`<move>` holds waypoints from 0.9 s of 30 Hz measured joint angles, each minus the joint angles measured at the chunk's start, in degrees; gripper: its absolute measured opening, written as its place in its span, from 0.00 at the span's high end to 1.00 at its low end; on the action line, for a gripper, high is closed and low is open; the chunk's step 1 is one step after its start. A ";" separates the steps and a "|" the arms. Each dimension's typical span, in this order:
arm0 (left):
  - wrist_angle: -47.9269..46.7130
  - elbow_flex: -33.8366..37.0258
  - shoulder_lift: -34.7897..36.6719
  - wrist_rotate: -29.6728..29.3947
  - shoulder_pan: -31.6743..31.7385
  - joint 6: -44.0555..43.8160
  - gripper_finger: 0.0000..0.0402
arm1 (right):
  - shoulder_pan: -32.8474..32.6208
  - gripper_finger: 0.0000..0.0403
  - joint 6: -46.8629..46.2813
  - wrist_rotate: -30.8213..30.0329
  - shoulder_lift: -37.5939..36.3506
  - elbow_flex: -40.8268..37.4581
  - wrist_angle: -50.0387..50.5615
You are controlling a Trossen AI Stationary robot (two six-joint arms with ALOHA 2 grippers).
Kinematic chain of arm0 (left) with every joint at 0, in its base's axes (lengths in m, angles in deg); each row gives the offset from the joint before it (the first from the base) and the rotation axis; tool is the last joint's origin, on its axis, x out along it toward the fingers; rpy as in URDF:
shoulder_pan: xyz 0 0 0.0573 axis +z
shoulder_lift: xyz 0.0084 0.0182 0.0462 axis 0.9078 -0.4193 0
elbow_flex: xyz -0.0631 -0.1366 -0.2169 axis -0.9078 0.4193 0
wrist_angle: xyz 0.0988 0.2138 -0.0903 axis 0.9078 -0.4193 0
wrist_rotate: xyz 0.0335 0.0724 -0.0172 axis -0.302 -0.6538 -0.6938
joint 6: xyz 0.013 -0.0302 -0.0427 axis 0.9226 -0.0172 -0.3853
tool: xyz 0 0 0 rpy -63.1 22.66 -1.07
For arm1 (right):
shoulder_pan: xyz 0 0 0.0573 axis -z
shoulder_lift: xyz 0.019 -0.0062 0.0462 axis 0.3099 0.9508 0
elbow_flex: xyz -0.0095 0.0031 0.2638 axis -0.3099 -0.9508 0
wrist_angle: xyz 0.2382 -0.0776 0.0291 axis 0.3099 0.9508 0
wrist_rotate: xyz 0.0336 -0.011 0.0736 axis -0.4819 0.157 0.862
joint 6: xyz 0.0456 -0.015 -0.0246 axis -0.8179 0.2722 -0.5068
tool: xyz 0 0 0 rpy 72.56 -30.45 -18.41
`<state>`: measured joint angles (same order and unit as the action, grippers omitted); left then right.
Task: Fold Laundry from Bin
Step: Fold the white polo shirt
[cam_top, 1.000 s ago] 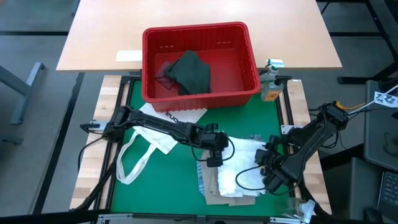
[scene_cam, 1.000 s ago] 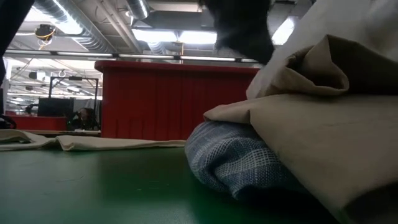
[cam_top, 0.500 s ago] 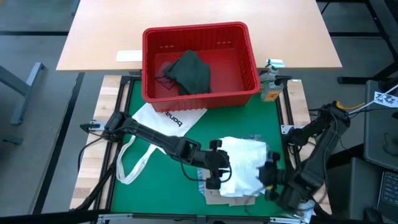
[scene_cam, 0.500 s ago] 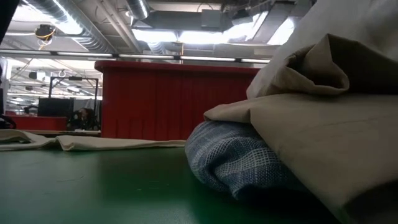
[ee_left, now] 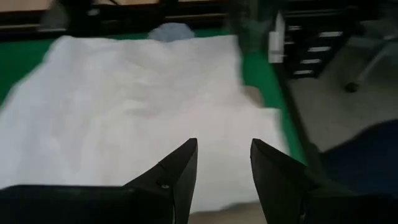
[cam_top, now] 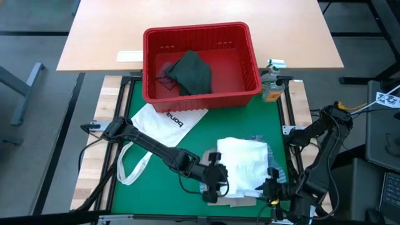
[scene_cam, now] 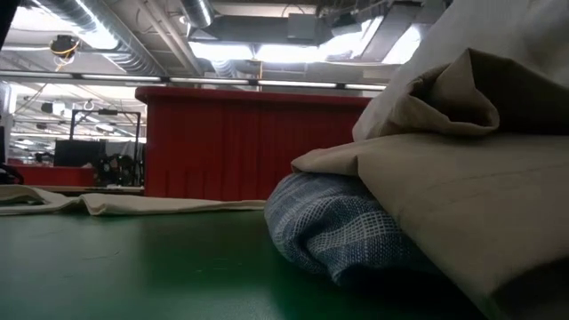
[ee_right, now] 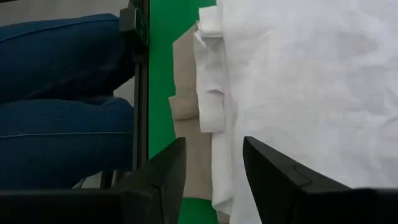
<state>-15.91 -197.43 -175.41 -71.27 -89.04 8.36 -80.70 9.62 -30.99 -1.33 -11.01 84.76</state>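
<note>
From overhead I saw the left gripper (cam_top: 212, 182) low at the near side of the green mat (cam_top: 162, 181), right at the left edge of the folded white shirt (cam_top: 244, 165), and the right gripper (cam_top: 273, 189) at that shirt's opposite near corner. The white shirt lay on a tan shirt (cam_top: 240, 200) and a blue-striped cloth (cam_top: 202, 178). Well beyond both grippers stood the red bin (cam_top: 201, 62), with a dark green-grey top (cam_top: 190, 72) and a small maroon piece (cam_top: 164, 74) inside; the white tote bag (cam_top: 165, 119) lay between the bin and the left gripper. At table height, blue-striped cloth (scene_cam: 338, 227) bulged under tan shirt (scene_cam: 444, 187), with the bin (scene_cam: 240, 142) behind. Through the left wrist, the fingers (ee_left: 180, 171) stood apart, empty, over the white shirt (ee_left: 124, 106). Through the right wrist, the fingers (ee_right: 165, 171) were likewise parted and holding nothing, white shirt (ee_right: 311, 81) just ahead, tan shirt (ee_right: 186, 99) peeking out, and a person's jeans-clad legs (ee_right: 62, 112) beyond the table edge.
</note>
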 joint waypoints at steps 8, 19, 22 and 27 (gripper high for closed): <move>0.43 -0.01 -0.40 -0.38 -0.03 -0.95 0.64 | 0.00 0.60 -1.13 0.90 0.00 -0.02 -0.87; 0.38 -0.01 -0.39 -0.27 -0.19 -0.99 0.64 | 0.06 0.60 -2.82 0.41 1.31 -0.07 -0.83; 0.37 -0.01 -0.38 -0.04 -0.78 -1.08 0.64 | 0.04 0.60 -2.82 0.25 1.46 -0.07 -1.08; 1.18 -0.01 -0.36 2.44 -1.96 -1.08 0.64 | 0.00 0.60 -5.60 0.19 1.57 -0.07 -1.22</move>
<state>-14.73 -197.43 -175.77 -68.83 -91.00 7.28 -80.70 4.02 -30.80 0.25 -11.07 83.53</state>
